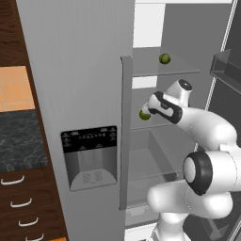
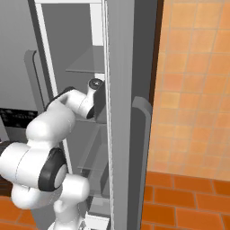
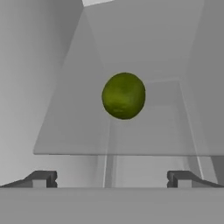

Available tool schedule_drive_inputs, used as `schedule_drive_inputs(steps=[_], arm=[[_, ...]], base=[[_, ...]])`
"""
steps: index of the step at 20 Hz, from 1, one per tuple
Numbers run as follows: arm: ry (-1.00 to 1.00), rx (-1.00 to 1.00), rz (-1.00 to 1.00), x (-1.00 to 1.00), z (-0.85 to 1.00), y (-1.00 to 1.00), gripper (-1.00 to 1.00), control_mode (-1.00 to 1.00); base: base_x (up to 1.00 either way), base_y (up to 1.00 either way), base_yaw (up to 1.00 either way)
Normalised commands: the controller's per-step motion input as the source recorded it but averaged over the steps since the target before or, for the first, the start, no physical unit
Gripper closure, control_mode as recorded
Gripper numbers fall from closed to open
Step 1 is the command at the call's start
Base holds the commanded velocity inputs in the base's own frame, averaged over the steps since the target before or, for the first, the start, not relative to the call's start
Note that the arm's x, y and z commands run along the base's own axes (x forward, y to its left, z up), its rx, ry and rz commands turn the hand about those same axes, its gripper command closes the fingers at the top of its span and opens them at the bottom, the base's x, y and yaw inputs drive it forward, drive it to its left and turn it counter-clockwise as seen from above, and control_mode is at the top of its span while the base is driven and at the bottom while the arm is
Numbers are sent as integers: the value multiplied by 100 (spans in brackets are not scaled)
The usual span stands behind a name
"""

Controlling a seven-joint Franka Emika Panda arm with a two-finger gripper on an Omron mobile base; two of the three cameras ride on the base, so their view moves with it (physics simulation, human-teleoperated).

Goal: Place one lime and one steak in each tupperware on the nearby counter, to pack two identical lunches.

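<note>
Fridge: the tall grey fridge (image 1: 84, 94) stands with its right-hand compartment open, so the arm can reach the glass shelves inside; the dispenser panel (image 1: 89, 157) sits on the closed left door.
Lower lime: a green lime (image 3: 124, 95) rests on a glass shelf (image 3: 109, 131) at mid height, seen in the left base view just left of the wrist (image 1: 144, 115). It lies loose near the shelf's front, where it is easy to take.
Upper lime: a second lime (image 1: 164, 58) sits on the shelf above, farther back and to the right.
Claw: the claw (image 3: 111, 178) points straight at the lower lime, its two tips set wide apart and holding nothing, so the fruit can pass between them. It is near the lime but not touching.
Desk: the dark speckled desk (image 1: 19, 139) lies to the far left, over brown drawers (image 1: 23, 207).
Step in hand: judged to be the approach to a first lime; nothing appears packed yet.
Risk: the round fruit could roll on the smooth glass if nudged off-centre.
</note>
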Motion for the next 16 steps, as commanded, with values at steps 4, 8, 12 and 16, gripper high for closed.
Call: schedule_drive_inputs(steps=[4,8,12,16], arm=[[0,0,0,31,-42,0,-100,-100],[0,0,0,41,-36,0,-100,-100],[0,0,0,52,-25,0,-100,-100],[0,0,1,48,-28,0,-100,-100]], base=[[0,0,0],[0,0,0],[0,0,0],[0,0,0]])
